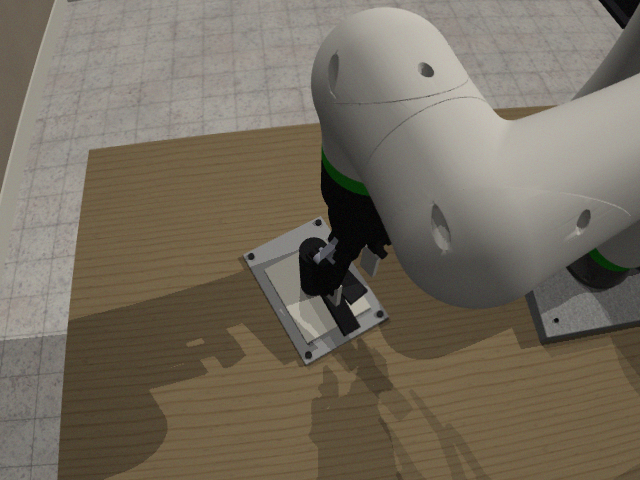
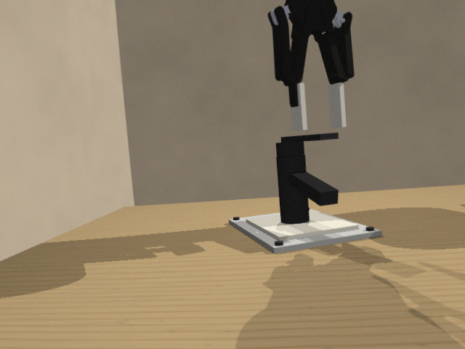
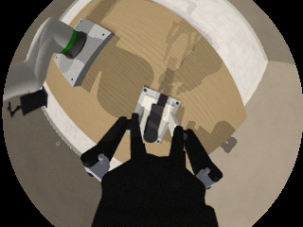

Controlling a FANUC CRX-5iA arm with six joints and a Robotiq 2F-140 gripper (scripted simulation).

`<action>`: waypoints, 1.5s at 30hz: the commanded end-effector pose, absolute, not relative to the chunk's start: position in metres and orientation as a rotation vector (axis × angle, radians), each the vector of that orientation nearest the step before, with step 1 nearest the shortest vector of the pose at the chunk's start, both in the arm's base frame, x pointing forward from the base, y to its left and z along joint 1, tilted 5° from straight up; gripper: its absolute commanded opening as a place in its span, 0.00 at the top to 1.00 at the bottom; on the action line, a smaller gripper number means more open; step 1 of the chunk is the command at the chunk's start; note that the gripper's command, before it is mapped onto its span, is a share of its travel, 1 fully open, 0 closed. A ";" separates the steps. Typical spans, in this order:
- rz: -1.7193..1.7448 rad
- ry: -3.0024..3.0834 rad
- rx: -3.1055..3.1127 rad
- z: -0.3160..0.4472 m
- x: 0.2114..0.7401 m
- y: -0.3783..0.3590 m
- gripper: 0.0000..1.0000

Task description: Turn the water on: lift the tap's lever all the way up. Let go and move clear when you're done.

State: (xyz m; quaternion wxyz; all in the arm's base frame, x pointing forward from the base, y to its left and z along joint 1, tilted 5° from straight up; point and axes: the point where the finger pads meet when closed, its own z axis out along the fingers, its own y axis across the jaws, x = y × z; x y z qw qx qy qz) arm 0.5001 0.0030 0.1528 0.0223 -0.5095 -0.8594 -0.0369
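Since my gripper (image 2: 318, 121) hangs half-open and empty just above the lever (image 2: 309, 137), which looks flat, lifting's all left.

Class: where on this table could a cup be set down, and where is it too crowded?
Free: the wood left of the tap's plate and toward the near edge. Crowded: around the tap, with the fingers just above its lever, and by the arm's base.
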 end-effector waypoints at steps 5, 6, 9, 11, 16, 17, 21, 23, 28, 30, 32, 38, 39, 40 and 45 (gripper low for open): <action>-0.115 -2.663 -1.579 0.147 0.500 0.003 0.58; -0.115 -2.663 -1.579 0.146 0.500 0.004 0.58; -0.115 -2.663 -1.579 0.142 0.500 0.004 0.58; -0.115 -2.663 -1.579 0.139 0.500 0.004 0.58; -0.115 -2.663 -1.579 0.133 0.500 0.005 0.58; -0.115 -2.663 -1.579 0.133 0.500 0.005 0.58; -0.115 -2.663 -1.579 0.128 0.500 0.005 0.58; -0.115 -2.663 -1.579 0.125 0.500 0.005 0.58; -0.115 -2.663 -1.579 0.119 0.500 0.006 0.58; -0.115 -2.663 -1.579 0.117 0.500 0.006 0.58; -0.115 -2.663 -1.579 0.115 0.500 0.006 0.58; -0.115 -2.663 -1.579 0.113 0.500 0.006 0.58; -0.115 -2.663 -1.579 0.112 0.500 0.006 0.58; -0.115 -2.663 -1.579 0.112 0.500 0.006 0.58; -0.115 -2.663 -1.579 0.111 0.500 0.007 0.58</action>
